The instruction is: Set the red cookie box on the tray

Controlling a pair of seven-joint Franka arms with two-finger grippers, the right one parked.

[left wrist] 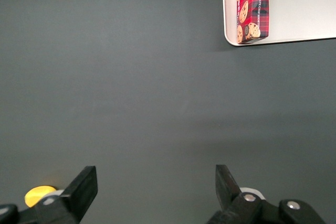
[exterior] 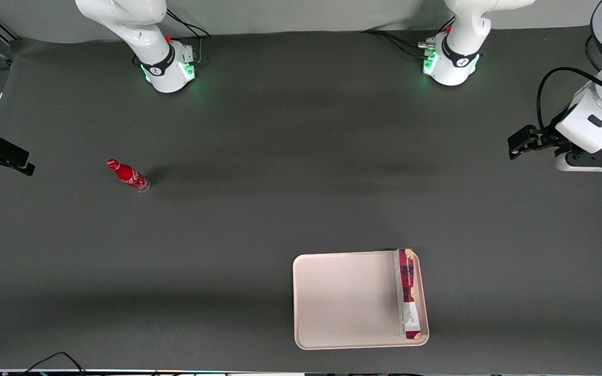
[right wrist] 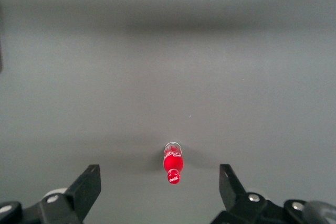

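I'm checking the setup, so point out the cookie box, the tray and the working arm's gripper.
cookie box (exterior: 407, 292): front view, middle of its top face.
tray (exterior: 343, 300): front view, bare floor beside the box.
gripper (left wrist: 156, 187): left wrist view, midway between its open fingertips, above the table.

The large flat cream-pink rectangular tray (exterior: 348, 300) lies on the dark grey tabletop (exterior: 280, 219), near the edge closest to the front camera. In the tray, the long narrow dark red and white cookie box (exterior: 407, 292) lies against the rim at the tray's working-arm end, its length running along that rim. The left arm's black two-finger pincer (left wrist: 156, 184) hangs spread and empty above bare tabletop, well apart from the tray, toward the working arm's end. The small red soda bottle (exterior: 128, 175) stands well apart from the tray, toward the parked arm's end and farther from the front camera.
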